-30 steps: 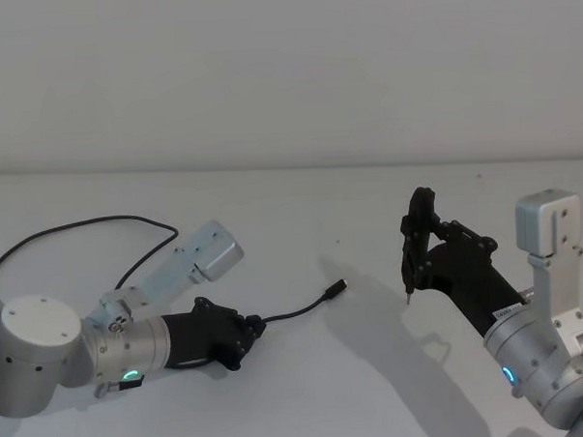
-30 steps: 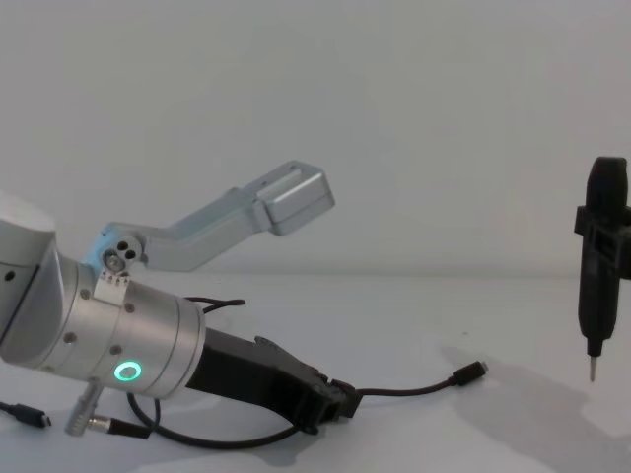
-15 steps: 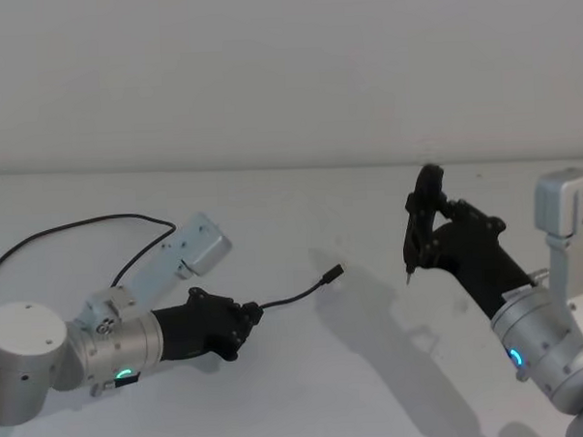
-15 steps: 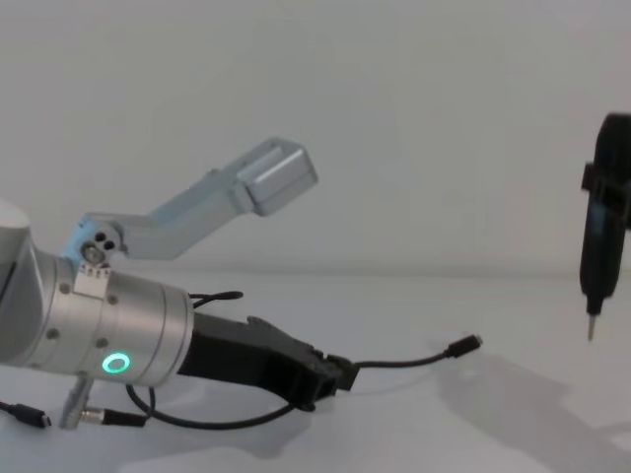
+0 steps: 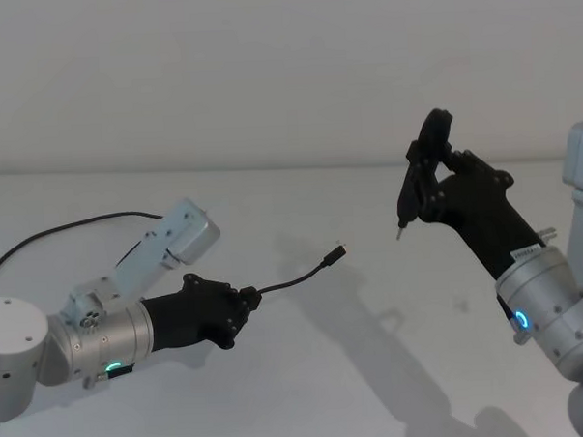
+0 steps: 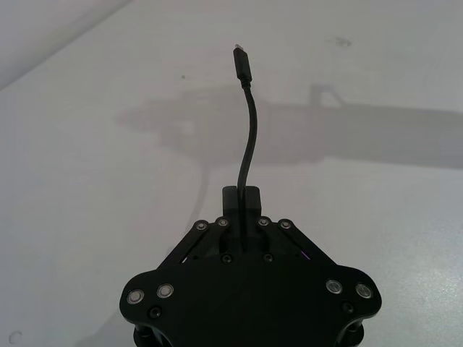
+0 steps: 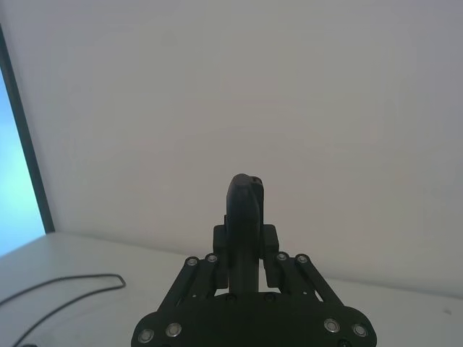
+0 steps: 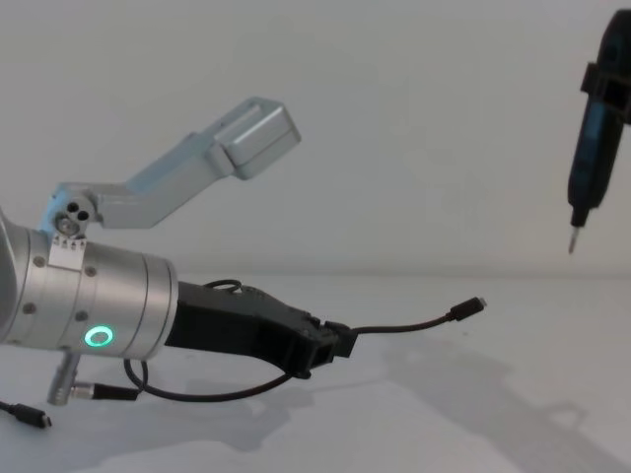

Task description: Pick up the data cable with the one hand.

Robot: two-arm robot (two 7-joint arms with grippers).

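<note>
Gripping the data cable (image 5: pixel 296 278), my left pincer (image 5: pixel 245 302) is shut tight on it at the lower left of the head view. The cable's plug (image 5: pixel 339 251) juts toward centre frame, above the white worktop (image 5: pixel 309 392). At upper right, my right pincer (image 5: pixel 422 182) clamps a dark screwdriver (image 5: pixel 405 210), tip pointing down.

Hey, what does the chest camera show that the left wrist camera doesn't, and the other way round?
Chest view adds: the right arm's screwdriver tool held high, and the green ring on the left wrist. Left wrist view adds: the data cable pinched squarely between both fingers, seen from behind. Both: the left gripper shut on that cable, its plug sticking out ahead.
</note>
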